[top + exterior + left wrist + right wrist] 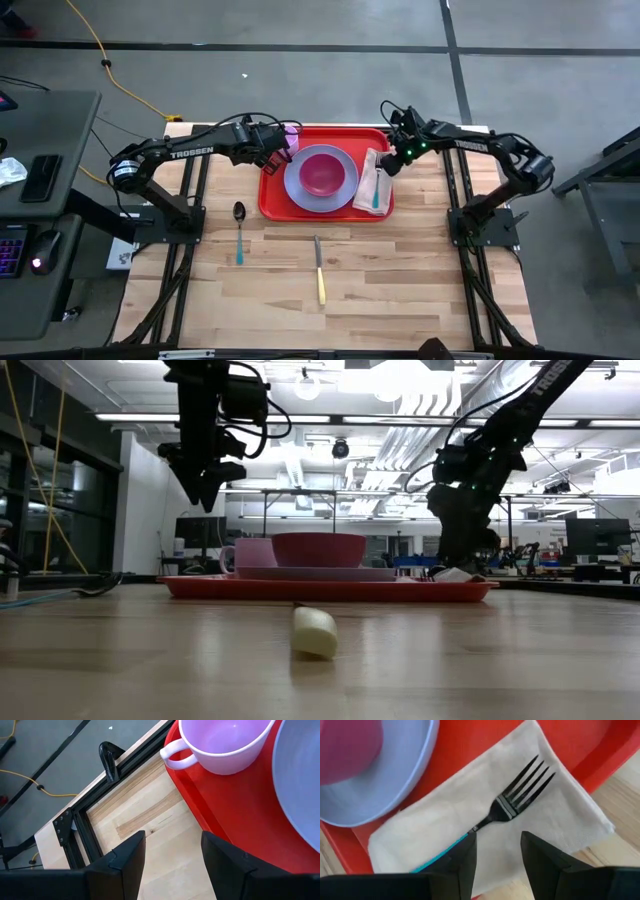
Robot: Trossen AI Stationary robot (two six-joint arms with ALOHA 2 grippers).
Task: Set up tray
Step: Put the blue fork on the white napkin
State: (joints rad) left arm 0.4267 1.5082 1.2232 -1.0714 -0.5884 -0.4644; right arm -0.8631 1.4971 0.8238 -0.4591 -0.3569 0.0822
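The red tray (330, 137) lies at the table's far middle. It carries a lavender plate (300, 187) with a magenta bowl (322, 172), a pale pink cup (220, 745) in its far left corner, and a white napkin (440, 820) along its right side. A black fork with a teal handle (520, 790) lies on the napkin. My left gripper (172, 837) hangs open above the bare table just left of the tray, near the cup. My right gripper (498, 837) is open and low over the fork's handle and the napkin.
A black spoon with a teal handle (239, 232) lies on the table in front of the tray's left end. A knife with a yellow handle (319, 270) lies nearer the front edge, its handle end toward the low camera (314, 632). Bare wood surrounds both.
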